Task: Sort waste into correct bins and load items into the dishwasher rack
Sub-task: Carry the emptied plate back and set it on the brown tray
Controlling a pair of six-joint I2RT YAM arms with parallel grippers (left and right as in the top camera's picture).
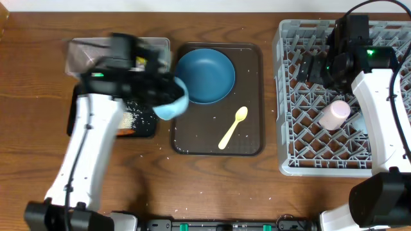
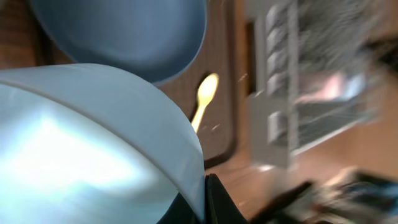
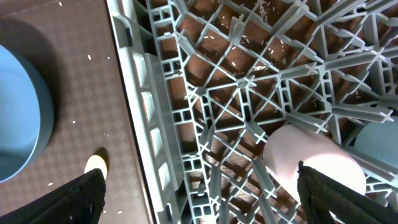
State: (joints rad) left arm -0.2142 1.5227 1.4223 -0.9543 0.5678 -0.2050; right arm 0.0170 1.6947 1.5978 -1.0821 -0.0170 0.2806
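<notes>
Claws differ: the left claw (image 2: 200,205) is clamped on the rim of the small white bowl (image 1: 172,104), which looks bluish and sits over the left edge of the brown serving tray (image 1: 247,144), just beside the large blue plate (image 1: 204,76). The plate rests at the tray's far end, and the pale yellow spoon (image 1: 232,127) lies slantwise on the tray nearer the front. White rice grains (image 1: 133,117) and a small orange piece (image 1: 125,132) lie in the black tray (image 1: 146,128), partly under the left arm. Behind it the clear tub (image 1: 80,54) holds something yellow, its print too blurred to read. At the right of the tabletop (image 1: 38,77), the right claw (image 3: 199,183) hovers over the grey dishwasher rack (image 1: 286,96), its fingers wide apart with nothing held. In the rack the pale pink cup (image 1: 335,114) lies on its side, with the light blue cup (image 3: 380,142) just beside it.
</notes>
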